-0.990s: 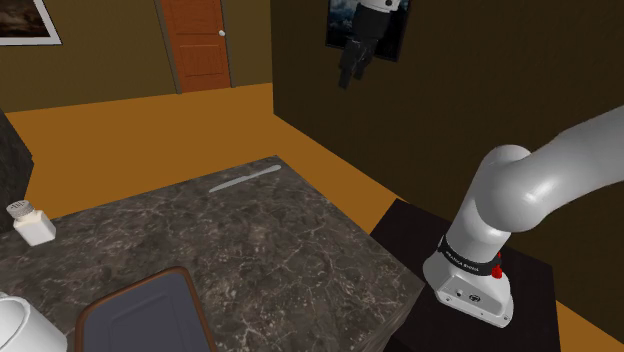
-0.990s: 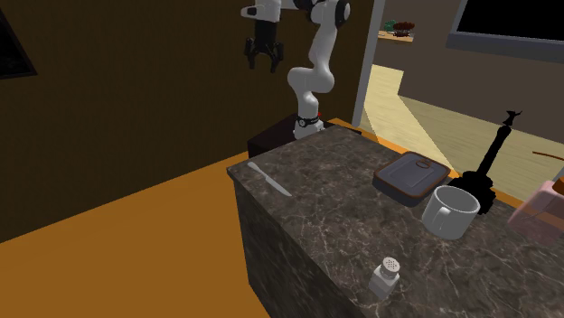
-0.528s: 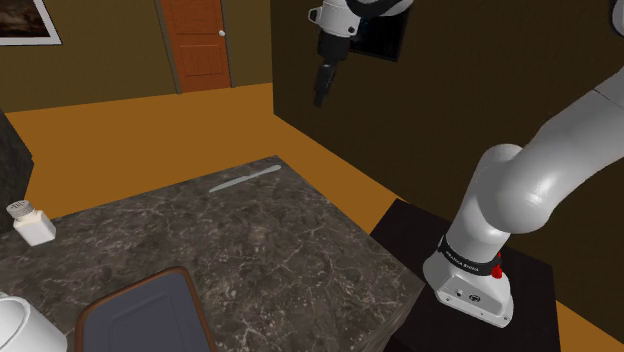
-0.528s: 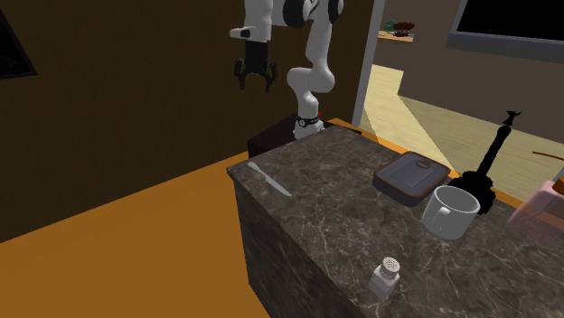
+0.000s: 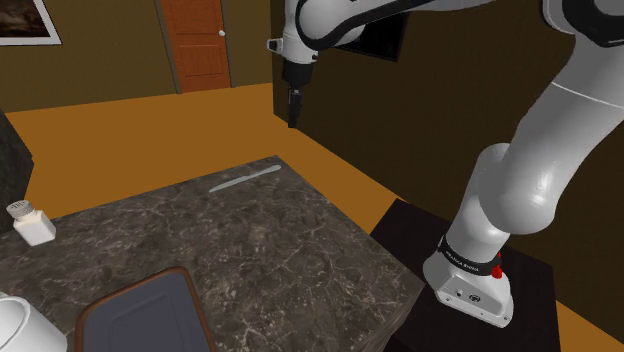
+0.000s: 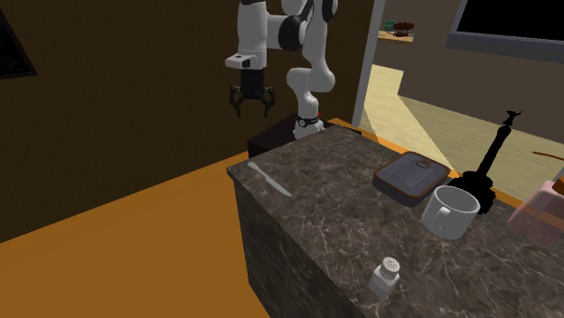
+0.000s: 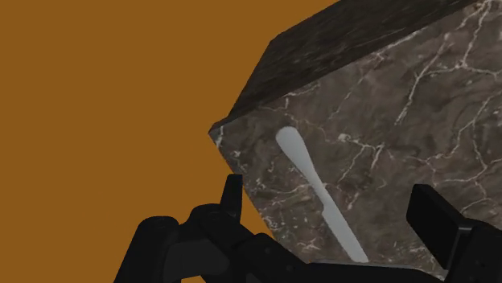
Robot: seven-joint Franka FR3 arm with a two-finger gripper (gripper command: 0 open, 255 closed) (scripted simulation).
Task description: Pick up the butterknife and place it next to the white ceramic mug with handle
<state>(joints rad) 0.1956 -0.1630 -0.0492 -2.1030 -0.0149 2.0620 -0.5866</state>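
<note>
Two fingers of the claw (image 6: 251, 107) hang wide apart and empty above the desk (image 6: 343, 194) corner, probably lining up on the butterknife (image 6: 269, 180) lying flat there, well apart from the mug (image 6: 449, 212).

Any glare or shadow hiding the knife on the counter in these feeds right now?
Shoulder view: dim, even light; the butterknife reads as a pale streak on the dark marbled counter, no glare. Second exterior view: also dim, the butterknife pale near the counter's corner, no shadow across it. Wrist view: evenly lit, it stands out among the white veins.
</note>
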